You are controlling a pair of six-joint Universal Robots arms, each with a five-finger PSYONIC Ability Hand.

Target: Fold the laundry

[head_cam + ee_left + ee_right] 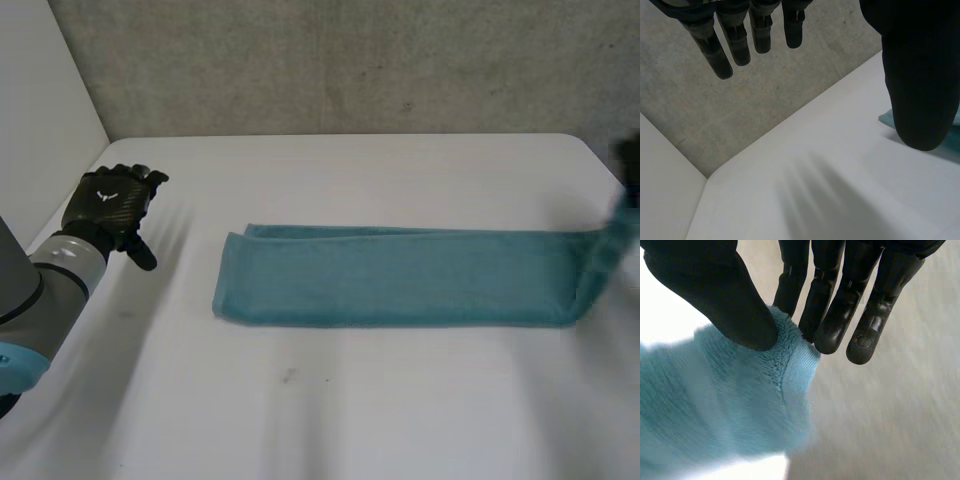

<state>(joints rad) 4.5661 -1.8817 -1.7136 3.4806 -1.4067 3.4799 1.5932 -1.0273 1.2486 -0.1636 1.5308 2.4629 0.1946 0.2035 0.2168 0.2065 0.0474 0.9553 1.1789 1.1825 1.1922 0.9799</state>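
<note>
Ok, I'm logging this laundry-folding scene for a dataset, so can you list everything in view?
towel: one, teal, folded into a long strip across the middle of the table, its right end raised off the surface
table: one, white, under the towel
wall: one, grey, behind the table
left arm: one, grey with a light-blue cap, at the table's left edge
left robot hand: one, black, open, over the table's left side, apart from the towel
right robot hand: one, black, pinching the towel's right end between thumb and fingers
</note>
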